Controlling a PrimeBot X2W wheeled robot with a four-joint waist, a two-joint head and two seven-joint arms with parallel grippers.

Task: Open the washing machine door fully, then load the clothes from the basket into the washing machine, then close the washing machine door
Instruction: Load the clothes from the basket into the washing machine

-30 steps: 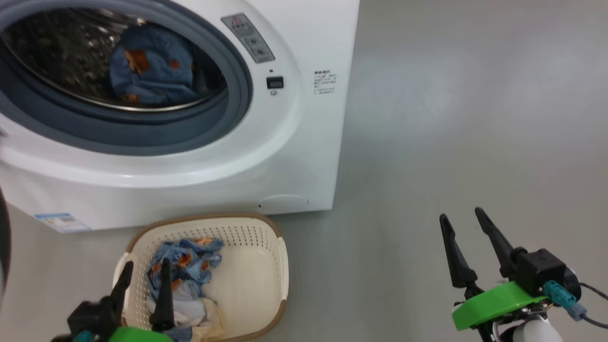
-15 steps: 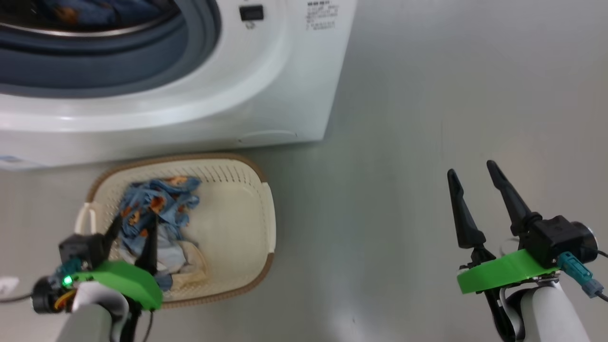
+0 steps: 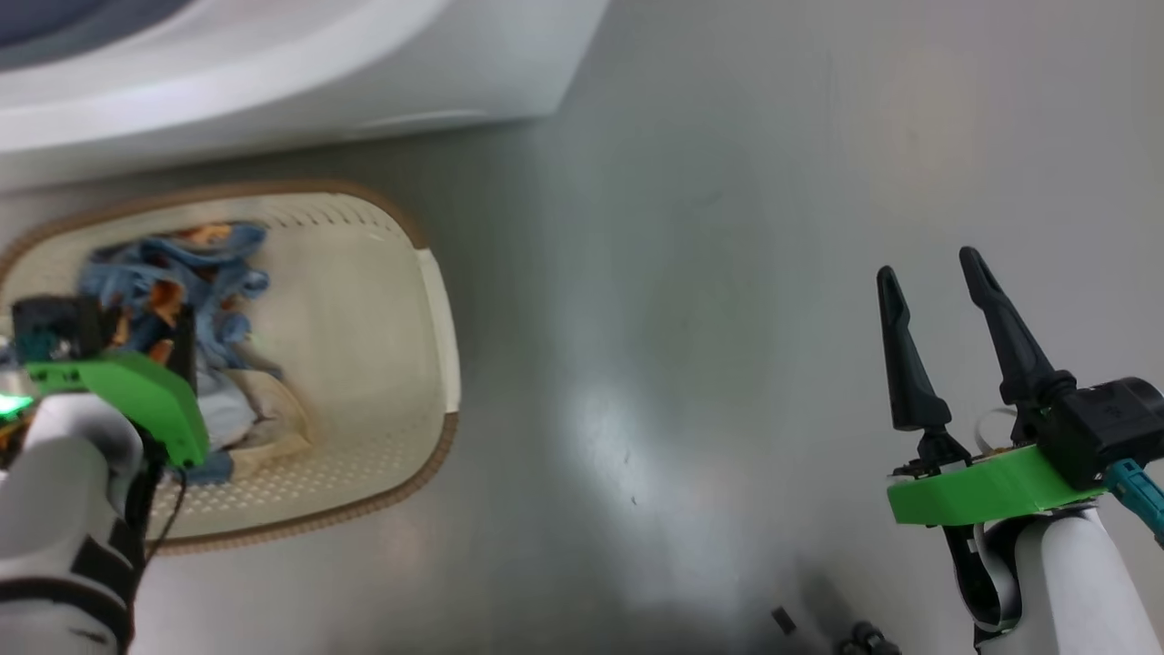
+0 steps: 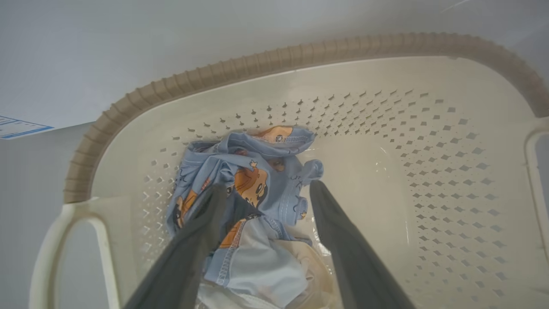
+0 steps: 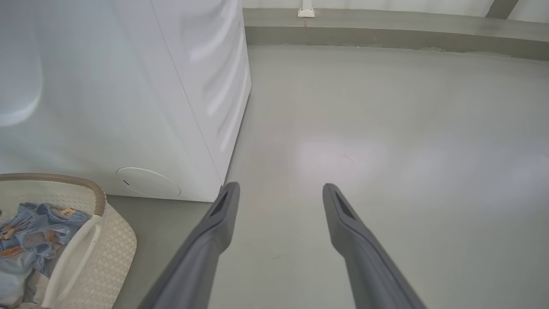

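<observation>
**Reaching into the basket for more clothes**

Closest to us, the two long dark left fingers (image 4: 345, 240) hang low inside the small cream plastic basket with little holes and a brown rim (image 4: 257, 64). They are spread apart and hold nothing. One tip is on each side of the top of the clothes (image 4: 253, 150), a heap of light blue cloth with orange-brown cartoon faces and some pale cloth under it. I cannot tell if the tips touch the cloth yet. The heap lies on one side of the basket, and the other side is bare.

The two long dark right fingers (image 5: 356, 240) are spread apart too and hold nothing. They hang over the smooth grey floor (image 3: 727, 273), well apart from the basket.

Just behind the basket stands the big white washing machine (image 5: 128, 86). A bare strip of its grey-blue rubber seal (image 3: 64, 14) peeks in at the top of the head view, so I think the door is already open.

The loading is not done, because clothes are still in the basket. This heap must be pinched, lifted and put in the machine. Then the door must be shut.
</observation>
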